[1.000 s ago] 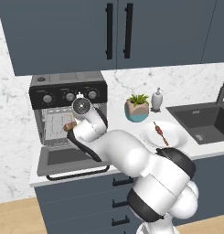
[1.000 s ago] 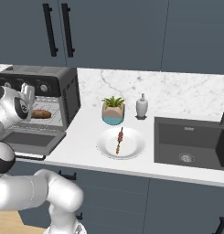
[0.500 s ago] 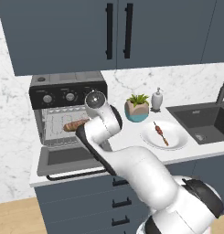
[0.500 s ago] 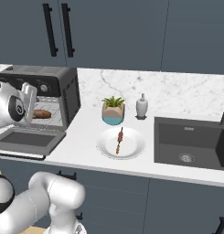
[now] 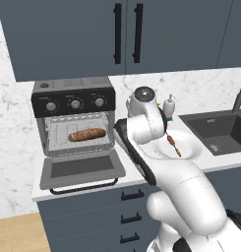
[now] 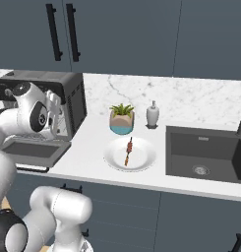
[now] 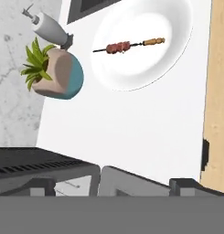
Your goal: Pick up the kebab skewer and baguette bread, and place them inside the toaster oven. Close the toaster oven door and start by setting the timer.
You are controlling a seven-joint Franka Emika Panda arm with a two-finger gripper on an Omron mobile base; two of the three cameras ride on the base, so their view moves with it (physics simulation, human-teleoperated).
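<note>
The baguette bread [image 5: 86, 134] lies on the wire rack inside the toaster oven [image 5: 73, 103], whose door [image 5: 82, 170] hangs open and flat. On a white plate [image 5: 188, 152] right of the oven rests the kebab skewer [image 5: 173, 144] [image 6: 128, 150] [image 7: 127, 45]. My gripper [image 6: 54, 115] [image 7: 115, 185] hovers open and empty by the oven's right front corner, above the door's edge [image 6: 33, 150]. It points over the counter toward the plate [image 7: 168, 59].
A potted plant [image 6: 122, 119] [image 7: 56, 73] and a soap dispenser [image 6: 152, 114] stand behind the plate near the wall. A dark sink [image 6: 205, 152] takes up the counter's right end. Upper cabinets hang above the oven.
My hand has pulled back from the oven's mouth and swung right and up, leaving the baguette on the rack. The skewer and plate have not moved.
</note>
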